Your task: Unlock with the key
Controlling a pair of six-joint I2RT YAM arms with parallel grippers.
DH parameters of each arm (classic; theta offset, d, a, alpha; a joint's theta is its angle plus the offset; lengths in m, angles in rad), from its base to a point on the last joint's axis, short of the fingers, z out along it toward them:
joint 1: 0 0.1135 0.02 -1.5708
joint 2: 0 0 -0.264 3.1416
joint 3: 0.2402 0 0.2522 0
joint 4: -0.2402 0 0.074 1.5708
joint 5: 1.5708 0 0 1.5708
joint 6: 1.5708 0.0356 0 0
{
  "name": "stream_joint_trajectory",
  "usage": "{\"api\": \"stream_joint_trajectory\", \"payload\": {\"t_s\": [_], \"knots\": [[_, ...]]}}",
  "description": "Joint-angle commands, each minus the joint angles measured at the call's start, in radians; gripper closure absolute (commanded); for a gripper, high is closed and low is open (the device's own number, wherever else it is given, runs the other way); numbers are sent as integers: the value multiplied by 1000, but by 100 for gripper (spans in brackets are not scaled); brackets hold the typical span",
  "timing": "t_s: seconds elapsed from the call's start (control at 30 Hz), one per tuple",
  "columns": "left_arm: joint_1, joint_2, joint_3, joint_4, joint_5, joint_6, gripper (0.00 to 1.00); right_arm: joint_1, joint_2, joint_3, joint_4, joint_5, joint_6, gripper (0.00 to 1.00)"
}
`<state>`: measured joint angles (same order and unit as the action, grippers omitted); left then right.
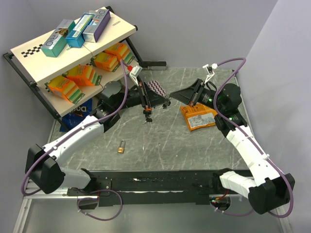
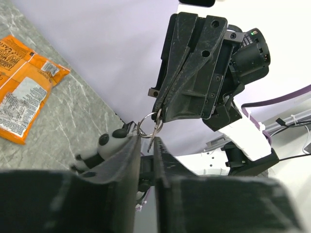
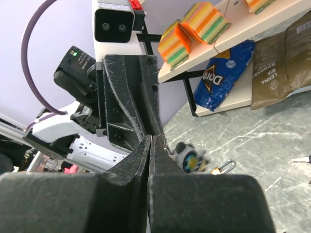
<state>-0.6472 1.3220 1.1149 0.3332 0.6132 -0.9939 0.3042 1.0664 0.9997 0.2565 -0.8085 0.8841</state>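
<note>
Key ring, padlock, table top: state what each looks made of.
Key ring: thin bright metal, likely steel; it glints silver. Padlock: brass-coloured body, probably brass or plated metal, with a silvery shackle seen from the right wrist. Table top: grey, white-veined, faintly glossy; marble or a marble-look laminate, cannot tell which.

From the black base rail (image 1: 160, 182) rose two arms with white shells over black joint housings, the left arm (image 1: 77, 136) at the rail's left end and the right arm (image 1: 248, 150) at its right end. Purple cables (image 1: 121, 99) ran along both and looped below the rail. The left hand (image 2: 147, 145) and right hand (image 3: 149, 143) were scuffed matte black plastic with screw holes (image 2: 214, 23). Each was backed by a round black motor (image 2: 243, 48) bearing a green light (image 2: 251, 33) and by a white camera block (image 3: 114, 22).
</note>
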Motion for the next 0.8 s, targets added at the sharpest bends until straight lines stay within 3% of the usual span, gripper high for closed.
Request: {"api": "stream_joint_trajectory", "payload": {"t_s": [0.0,0.1,0.37,0.43,0.63,0.77], "knots": [[1,17,49,27,23,-11,89,1,9,16,-34,-15,-54,100],[1,26,54,26,36,-14,98,1,7,30,-118,-17,-125,100],[3,22,103,-117,77,95,99,0,26,62,-233,-60,-231,100],[4,25,123,-214,94,149,99,0,29,71,-299,-60,-296,90],[11,29,180,-506,166,303,99,0,7,122,-480,-35,-470,43],[11,51,232,-687,227,434,99,1,-2,165,-572,-43,-554,35]]}}
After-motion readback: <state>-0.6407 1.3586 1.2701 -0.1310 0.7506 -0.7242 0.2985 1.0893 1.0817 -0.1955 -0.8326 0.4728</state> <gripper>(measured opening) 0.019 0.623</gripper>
